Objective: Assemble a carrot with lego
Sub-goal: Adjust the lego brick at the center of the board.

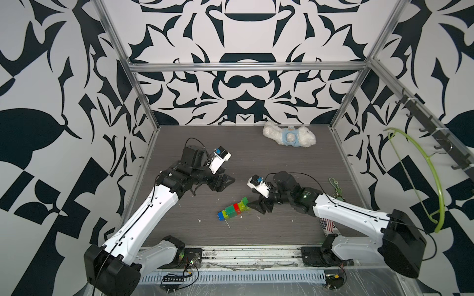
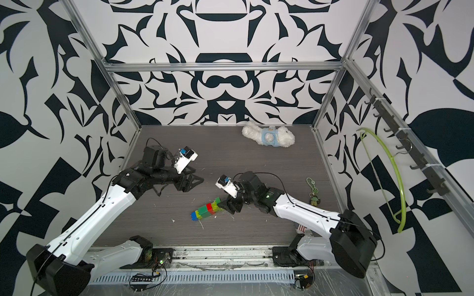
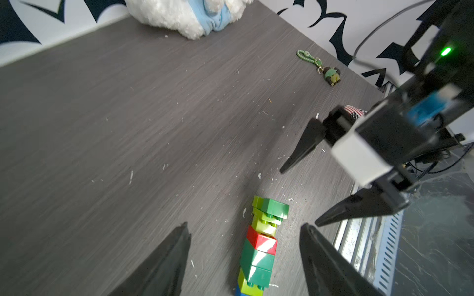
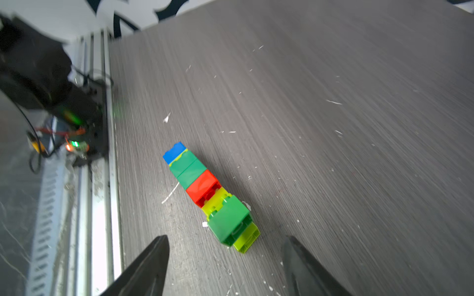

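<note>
1. On the dark wood-grain table (image 1: pixel 256 164), the blue-green-red plastic-brick carrot (image 1: pixel 234 211) lies sideways.
2. Right gripper (image 3: pixel 299 197): jaws spread, empty, just beside its forked end.
3. Left gripper (image 1: pixel 229 180): jaws spread, empty, well apart.

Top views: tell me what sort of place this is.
Probably a robot test cell: an aluminium frame around black-and-white patterned walls, and two robot arms based at the edge of a wood-grain table.

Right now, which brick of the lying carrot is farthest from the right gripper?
The blue brick, the only blue one, capping the carrot opposite the forked end by the right gripper.
</note>
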